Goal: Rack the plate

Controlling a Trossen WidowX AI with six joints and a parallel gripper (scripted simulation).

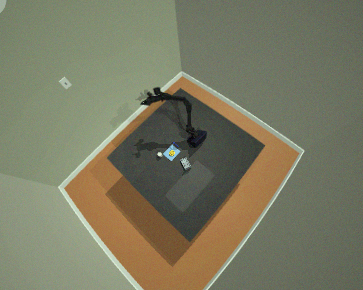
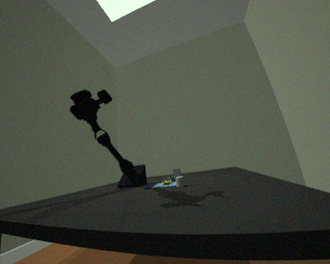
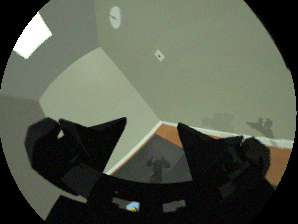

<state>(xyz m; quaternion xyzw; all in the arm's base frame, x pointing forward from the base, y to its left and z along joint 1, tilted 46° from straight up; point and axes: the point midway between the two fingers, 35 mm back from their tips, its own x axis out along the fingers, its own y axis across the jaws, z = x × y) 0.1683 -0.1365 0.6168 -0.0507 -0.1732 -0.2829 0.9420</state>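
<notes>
On your dark table (image 1: pixel 223 140) (image 2: pixel 262 209) (image 3: pixel 135 165) between grey-green walls (image 1: pixel 98 45) (image 2: pixel 185 105) (image 3: pixel 200 75), the dish rack (image 1: pixel 185 163) (image 2: pixel 174 177) sits at five o'clock, seen from above, from your wide-open, empty gripper (image 1: pixel 143 101) (image 2: pixel 82 104) (image 3: pixel 152 123).

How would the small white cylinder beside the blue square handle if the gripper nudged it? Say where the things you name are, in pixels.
The white cylinder (image 1: pixel 159 154) (image 2: pixel 179 182) stands upright, taller than wide, so a high push might tip it. Round from above, it could roll once down. Its straight sides suggest it is stiff.

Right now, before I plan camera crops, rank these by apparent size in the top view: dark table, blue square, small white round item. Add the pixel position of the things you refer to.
1. Dark table (image 1: pixel 228 145) (image 2: pixel 262 205)
2. Blue square (image 1: pixel 167 152) (image 2: pixel 158 185)
3. Small white round item (image 1: pixel 159 154) (image 2: pixel 179 181)
</notes>
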